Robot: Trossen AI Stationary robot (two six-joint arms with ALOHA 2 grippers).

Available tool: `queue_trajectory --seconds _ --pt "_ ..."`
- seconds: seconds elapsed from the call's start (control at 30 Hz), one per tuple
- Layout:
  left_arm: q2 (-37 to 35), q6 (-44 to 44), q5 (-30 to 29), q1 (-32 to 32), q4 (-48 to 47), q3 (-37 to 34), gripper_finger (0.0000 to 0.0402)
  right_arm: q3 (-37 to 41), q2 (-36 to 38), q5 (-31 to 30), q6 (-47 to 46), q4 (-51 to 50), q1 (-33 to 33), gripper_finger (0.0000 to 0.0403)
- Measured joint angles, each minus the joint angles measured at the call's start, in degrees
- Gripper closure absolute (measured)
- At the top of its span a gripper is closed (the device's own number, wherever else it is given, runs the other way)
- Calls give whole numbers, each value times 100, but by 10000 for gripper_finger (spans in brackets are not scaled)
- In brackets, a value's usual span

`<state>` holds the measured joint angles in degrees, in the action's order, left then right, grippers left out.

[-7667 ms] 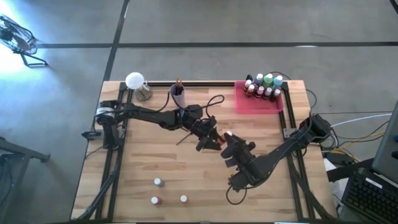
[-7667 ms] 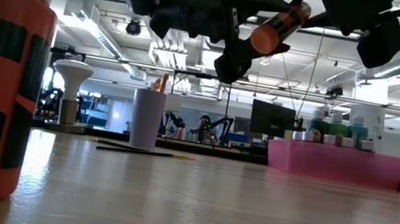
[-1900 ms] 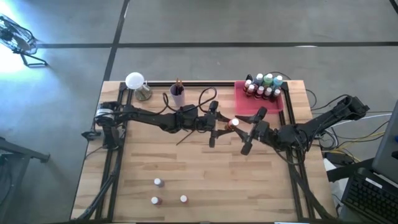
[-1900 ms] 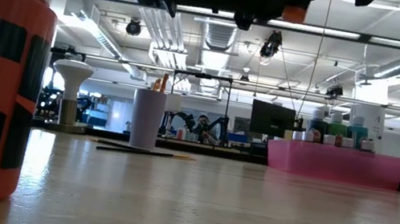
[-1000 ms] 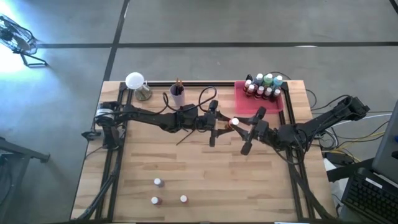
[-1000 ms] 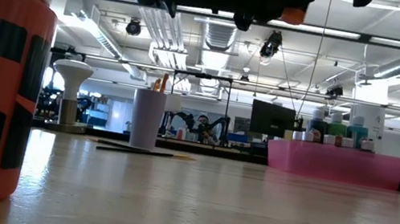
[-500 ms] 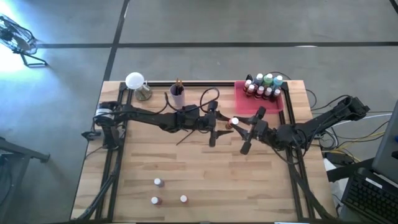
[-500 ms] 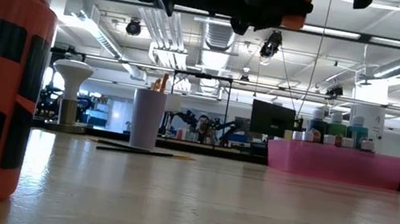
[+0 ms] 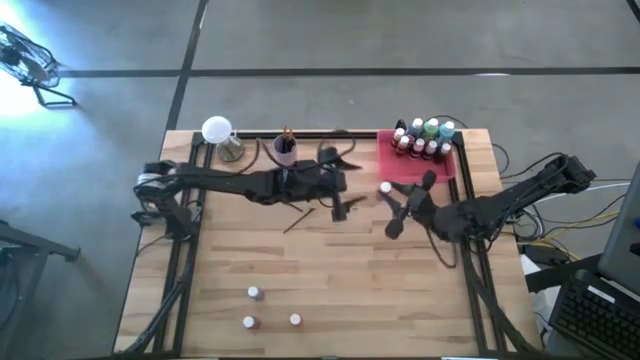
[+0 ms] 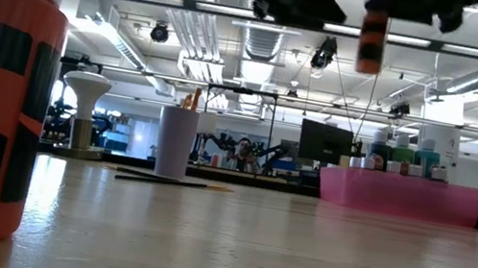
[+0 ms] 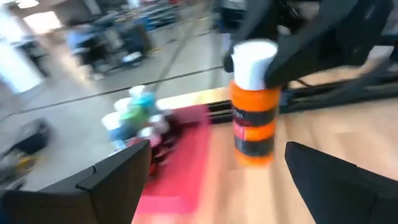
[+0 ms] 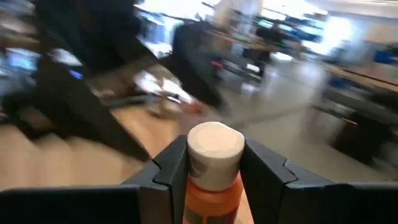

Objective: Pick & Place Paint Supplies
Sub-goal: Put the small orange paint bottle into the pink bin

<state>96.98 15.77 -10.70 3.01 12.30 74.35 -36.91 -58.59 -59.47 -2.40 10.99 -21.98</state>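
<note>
orange bottle point(image 12: 212, 180) looks light, stiff, slick; i'd keep hold below its cap. my right gripper point(image 12: 210, 167) pinches it, left gripper point(image 11: 211, 177) gapes empty.

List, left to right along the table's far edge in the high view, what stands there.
White dome-shaped lamp → lilac cup holding brushes → flat pink rectangular tray carrying white-capped paint bottles.

Orange paint bottle point(image 11: 254, 106): black bands, white cap. Tray point(image 9: 440, 168) pink. Cup point(image 10: 175, 142) lilac. Both arms dark.
</note>
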Motion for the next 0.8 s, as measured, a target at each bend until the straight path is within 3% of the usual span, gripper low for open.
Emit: queue_trajectory --seconds 0.13,0.33,0.57,0.8 --pt "-326 -291 -246 34 114 -436 28 0 265 -1019 -998 -1439 82 287" --pt "-454 -697 -297 151 1177 -1448 28 106 622 -1386 -2573 -3039 534 290" --pt "-472 -1262 -379 393 2731 -2380 28 385 612 -1402 -2678 -2993 1380 282" --pt "-552 -1344 -398 600 2858 -2497 28 939 651 -1643 -3408 -2890 2006 290"
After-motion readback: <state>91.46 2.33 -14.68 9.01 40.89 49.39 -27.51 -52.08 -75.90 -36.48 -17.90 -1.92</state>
